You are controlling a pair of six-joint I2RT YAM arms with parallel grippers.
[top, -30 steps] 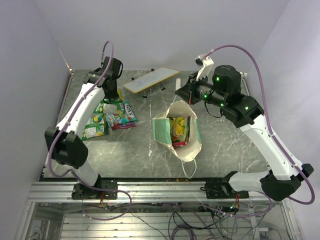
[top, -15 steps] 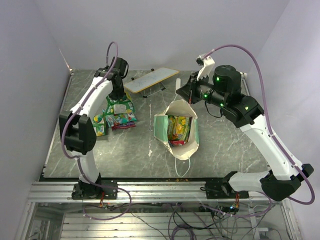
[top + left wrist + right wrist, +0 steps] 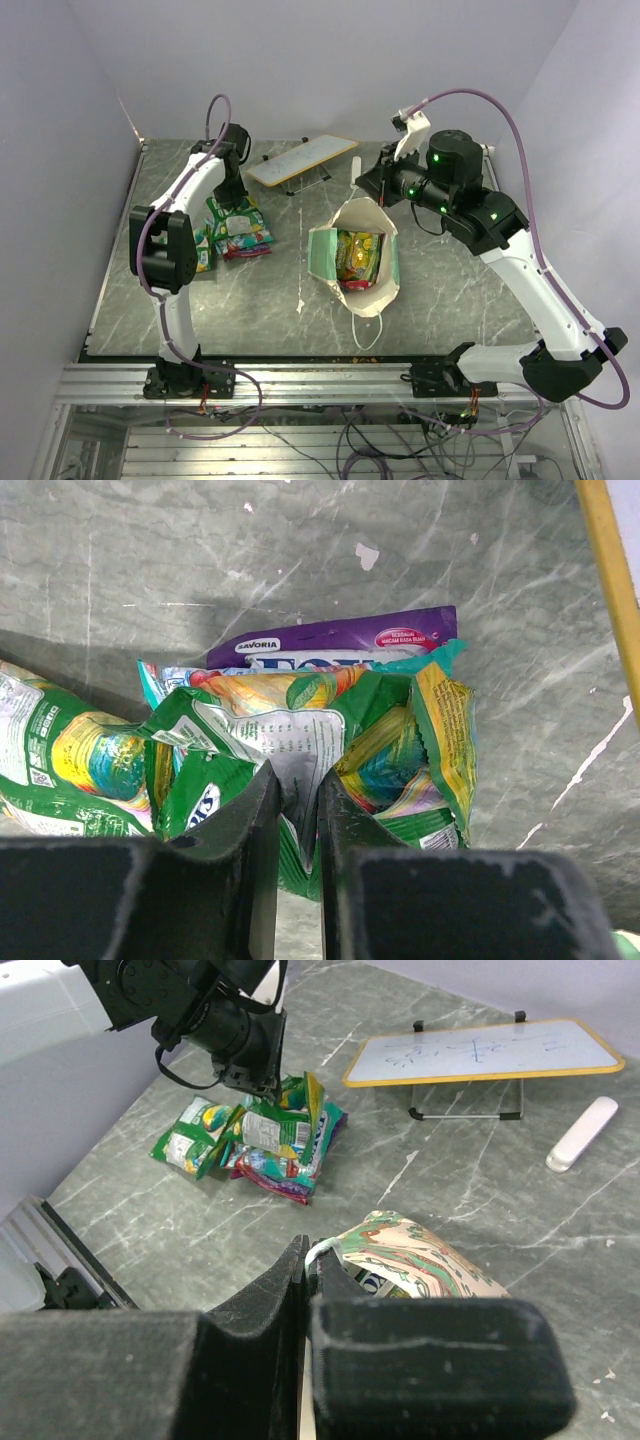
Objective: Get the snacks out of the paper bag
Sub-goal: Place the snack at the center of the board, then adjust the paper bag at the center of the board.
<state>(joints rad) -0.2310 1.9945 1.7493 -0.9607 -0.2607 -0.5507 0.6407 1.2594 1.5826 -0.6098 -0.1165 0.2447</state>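
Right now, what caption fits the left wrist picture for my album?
Left claw pinches a crinkly green foil snack packet, with a purple foil packet lying beyond on the grey marbled table.

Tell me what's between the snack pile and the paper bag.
Only bare marble tabletop. The top view shows an open gap between the snack pile, where the left gripper pinches a green packet, and the paper bag; the right wrist view agrees.

The left arm has folded its elbow in toward the mint-green paper gift bag. Its left pincer, pinching a green crinkly foil snack packet, has edged slightly bagward.
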